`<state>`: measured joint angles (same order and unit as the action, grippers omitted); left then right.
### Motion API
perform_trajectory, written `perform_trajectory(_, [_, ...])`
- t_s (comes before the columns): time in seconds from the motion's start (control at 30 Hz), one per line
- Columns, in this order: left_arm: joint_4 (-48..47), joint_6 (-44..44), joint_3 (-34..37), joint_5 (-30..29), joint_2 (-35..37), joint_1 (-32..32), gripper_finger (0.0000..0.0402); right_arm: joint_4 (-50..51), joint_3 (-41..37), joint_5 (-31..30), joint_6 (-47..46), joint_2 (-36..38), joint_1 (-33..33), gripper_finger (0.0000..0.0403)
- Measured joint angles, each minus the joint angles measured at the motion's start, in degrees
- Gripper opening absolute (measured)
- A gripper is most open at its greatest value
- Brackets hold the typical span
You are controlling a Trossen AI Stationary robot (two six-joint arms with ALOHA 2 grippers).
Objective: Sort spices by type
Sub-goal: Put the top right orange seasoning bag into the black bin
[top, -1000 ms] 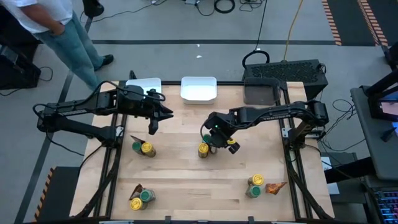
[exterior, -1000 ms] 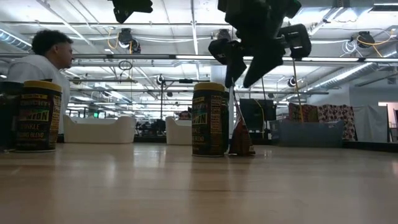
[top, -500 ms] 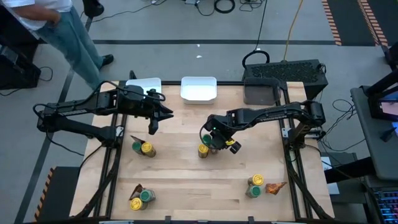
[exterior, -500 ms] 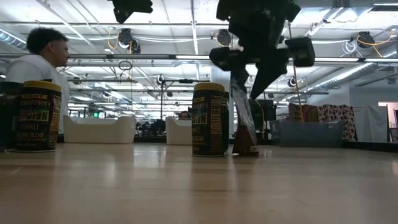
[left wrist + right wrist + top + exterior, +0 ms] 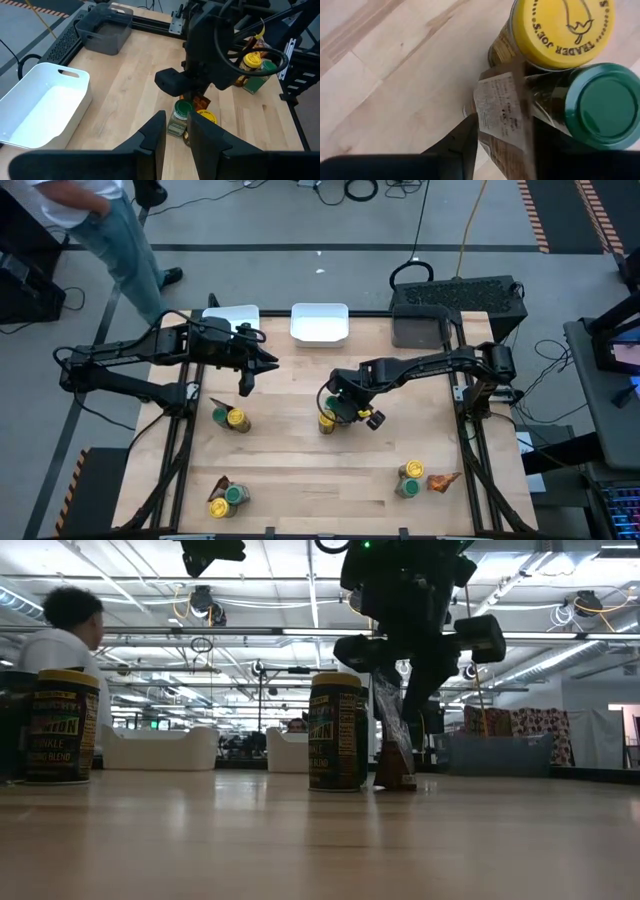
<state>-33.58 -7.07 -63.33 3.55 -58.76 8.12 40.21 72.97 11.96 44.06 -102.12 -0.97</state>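
Observation:
My right gripper [image 5: 342,408] is down over the middle group on the table and is closing around a brown-orange packet [image 5: 502,110]. That packet stands beside a yellow-lidded jar [image 5: 560,30] and a green-lidded jar [image 5: 602,102]. In the low view the packet [image 5: 392,745] stands upright next to the jar [image 5: 337,730]. My left gripper [image 5: 247,375] hovers over the table's far left part, slightly open and touching nothing. Three more groups of a yellow jar, a green jar and a packet stand at the left [image 5: 230,418], near left [image 5: 225,500] and near right [image 5: 415,478]. My right gripper has the packet's upper part [image 5: 385,695] between its two fingers, not yet pinched, coming from above and pointing down. One finger [image 5: 462,142] lies against the packet's edge; the packet hides the other. The packet stands upright with its base [image 5: 395,780] on the table.
Two white trays [image 5: 232,317] [image 5: 319,323] and a dark grey bin [image 5: 420,328] sit along the far edge. Bare wood lies between the jar groups. A person [image 5: 100,220] stands beyond the table's far left corner.
My right gripper has come down and moved a little toward the table's left, over the middle group. The packet, which was low and slumped beside the jar, now stands taller and upright between the fingers, shifted slightly away from the jar.

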Motion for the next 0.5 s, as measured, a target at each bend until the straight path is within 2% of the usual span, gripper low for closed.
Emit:
perform_trajectory(0.3, [0.0, 0.02, 0.0, 0.0, 0.0, 0.0, 0.0084, 0.46, 0.0, 1.88, -4.54, -0.09, -0.01, 0.0009])
perform_trajectory(0.5, [0.0, 0.02, 0.0, 0.0, 0.0, 0.0, 0.0084, 1.4, 0.0, 1.91, -11.68, 0.22, -0.1, 0.0002])
